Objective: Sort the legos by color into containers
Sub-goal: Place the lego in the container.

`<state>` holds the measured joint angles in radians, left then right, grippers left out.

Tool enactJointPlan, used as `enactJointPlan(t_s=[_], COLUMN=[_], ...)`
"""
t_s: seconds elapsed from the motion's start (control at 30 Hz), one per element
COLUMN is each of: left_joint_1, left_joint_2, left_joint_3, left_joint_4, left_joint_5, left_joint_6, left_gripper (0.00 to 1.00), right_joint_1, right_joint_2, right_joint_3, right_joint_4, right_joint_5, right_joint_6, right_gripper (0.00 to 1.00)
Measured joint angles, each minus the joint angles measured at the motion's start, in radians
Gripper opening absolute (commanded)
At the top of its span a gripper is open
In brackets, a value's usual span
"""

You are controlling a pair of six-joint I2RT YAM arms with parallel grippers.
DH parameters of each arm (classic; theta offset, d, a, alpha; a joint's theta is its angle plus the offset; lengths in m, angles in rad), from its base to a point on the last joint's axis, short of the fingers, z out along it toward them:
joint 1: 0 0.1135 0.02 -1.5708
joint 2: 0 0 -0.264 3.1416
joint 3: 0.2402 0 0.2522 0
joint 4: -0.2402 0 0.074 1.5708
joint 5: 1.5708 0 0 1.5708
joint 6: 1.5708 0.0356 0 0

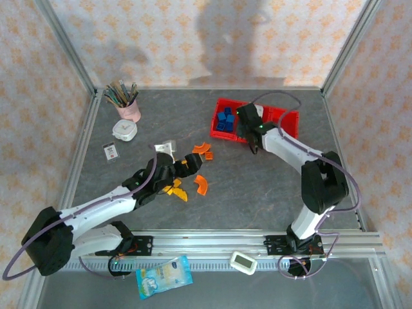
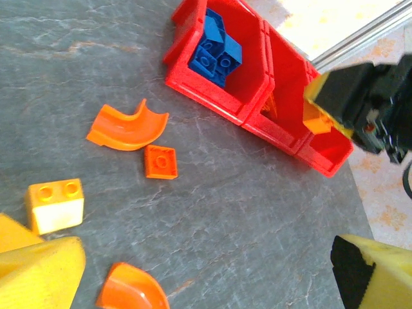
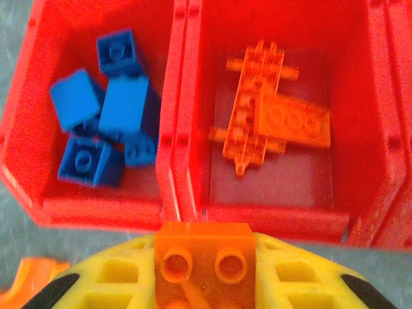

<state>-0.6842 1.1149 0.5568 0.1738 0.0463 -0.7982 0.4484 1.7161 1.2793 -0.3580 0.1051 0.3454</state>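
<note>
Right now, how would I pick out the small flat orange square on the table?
Find the red tray; on the table near its compartment of blue bricks lies an orange arch. The square lies beside that arch, not touching. It alone is flat and straight-edged: the other orange pieces curve, and the yellow block is taller.

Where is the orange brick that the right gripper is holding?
In the right wrist view, the orange brick sits bottom centre in the right gripper, just short of the red tray's middle compartment holding orange pieces.
</note>
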Motion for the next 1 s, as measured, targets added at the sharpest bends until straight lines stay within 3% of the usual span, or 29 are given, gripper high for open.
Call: enactJointPlan(t_s=[0.4,0.6,0.87,1.0], left_joint_1=[0.000,0.000,0.000,0.000], left_joint_2=[0.174,0.196,0.183,0.151], left_joint_3=[0.115,0.135,0.135,0.135], left_joint_4=[0.060,0.068,0.069,0.069], left_joint_5=[0.030,0.048,0.048,0.047], left_joint_6=[0.038,0.040,0.041,0.045], left_gripper=[0.99,0.99,0.99,0.99], right_joint_1=[-0.132,-0.164,-0.165,-0.163], right_joint_2=[0.258,0.332,0.325,0.238], right_joint_3=[0.260,0.320,0.322,0.255], right_joint_4=[-0.010,-0.019,-0.035,-0.028], right_joint_5=[0.000,-0.016,-0.035,-0.063], right_joint_6=[-0.053,-0.065,-0.066,-0.060], right_gripper=[0.29,0.45,0.52,0.53])
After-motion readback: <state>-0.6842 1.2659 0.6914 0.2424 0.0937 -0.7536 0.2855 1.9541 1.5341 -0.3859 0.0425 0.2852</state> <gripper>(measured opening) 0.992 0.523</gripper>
